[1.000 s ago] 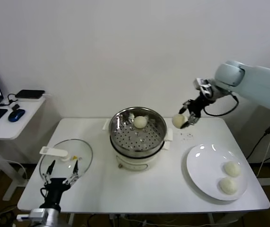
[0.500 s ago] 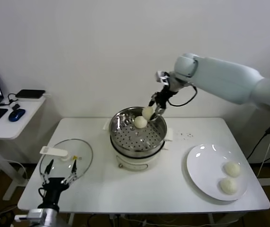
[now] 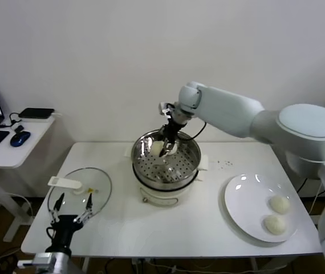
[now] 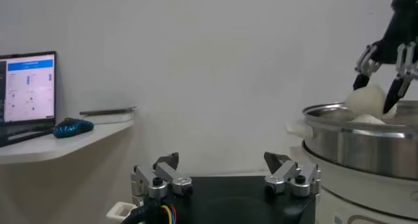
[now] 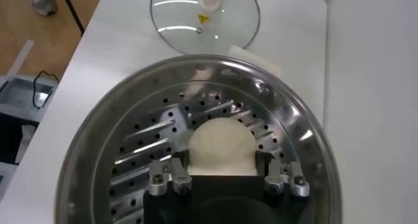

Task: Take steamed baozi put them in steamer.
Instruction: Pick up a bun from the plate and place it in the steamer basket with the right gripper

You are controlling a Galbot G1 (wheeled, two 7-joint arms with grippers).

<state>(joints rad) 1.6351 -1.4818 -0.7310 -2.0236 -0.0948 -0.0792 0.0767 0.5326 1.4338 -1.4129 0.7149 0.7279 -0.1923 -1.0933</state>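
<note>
Surface: white rectangular surface [image 3: 168,228] carrying all items.
Steamer: round shiny stainless-steel steamer [image 3: 167,162] with perforated tray, on white base, centre of the surface.
Plate: flat white plate [image 3: 248,200], right of the steamer, bearing two cream-white dome buns [image 3: 279,204].
Lid: round glass lid [image 3: 94,185], near the left claw.
Right claw: right claw [image 3: 163,149] over the steamer, pinching a smooth cream-white round bun [image 5: 222,147] just above the tray.
Left claw: left claw [image 4: 225,177] at the front-left edge, fingers spread, empty.

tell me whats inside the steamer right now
Inside the steamer the perforated tray shows, and one baozi hangs just over it, gripped by the right pincer. A second bun peeks beside it in the left wrist view; elsewhere the pincer covers it.
</note>
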